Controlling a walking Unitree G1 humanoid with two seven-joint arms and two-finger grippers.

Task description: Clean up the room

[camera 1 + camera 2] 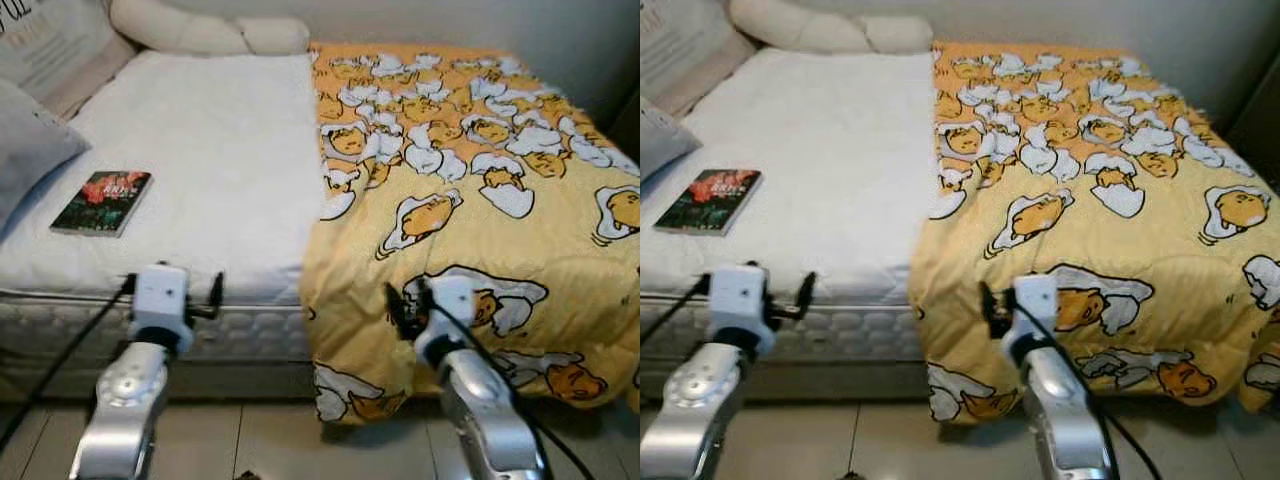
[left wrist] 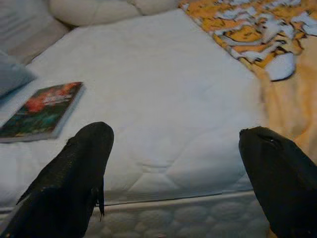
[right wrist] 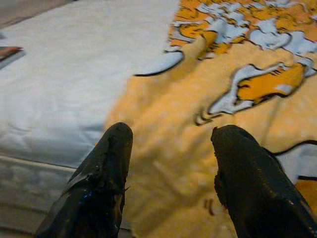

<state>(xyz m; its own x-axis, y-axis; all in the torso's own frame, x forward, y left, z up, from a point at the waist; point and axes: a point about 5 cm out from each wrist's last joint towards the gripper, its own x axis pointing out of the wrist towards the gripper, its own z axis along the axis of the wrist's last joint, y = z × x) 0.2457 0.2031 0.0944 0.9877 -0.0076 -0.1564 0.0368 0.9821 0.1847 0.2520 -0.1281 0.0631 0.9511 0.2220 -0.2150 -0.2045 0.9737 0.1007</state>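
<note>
We stand at the long side of the bed [image 1: 200, 150], both arms raised toward its near edge. Our left gripper [image 2: 173, 163] hangs just short of the bare white mattress with its jaws spread wide and empty; our right gripper [image 3: 171, 163] sits close over the quilt [image 1: 480, 200], its jaws also spread, pinching nothing. The quilt covers only the right part of the bed, its left edge running from the near side back toward the far side, with its front hanging over the mattress edge toward the floor. That edge lies just left of and ahead of the right jaws, so we judge the right arm the nearer one for taking hold and drawing the quilt across to the left. The book [image 1: 102, 202] lies flat on the mattress to the left, its long axis pointing roughly away from us and slightly tilted; it is ahead and left of the left jaws, near but not touching, so the left arm suits it better
</note>
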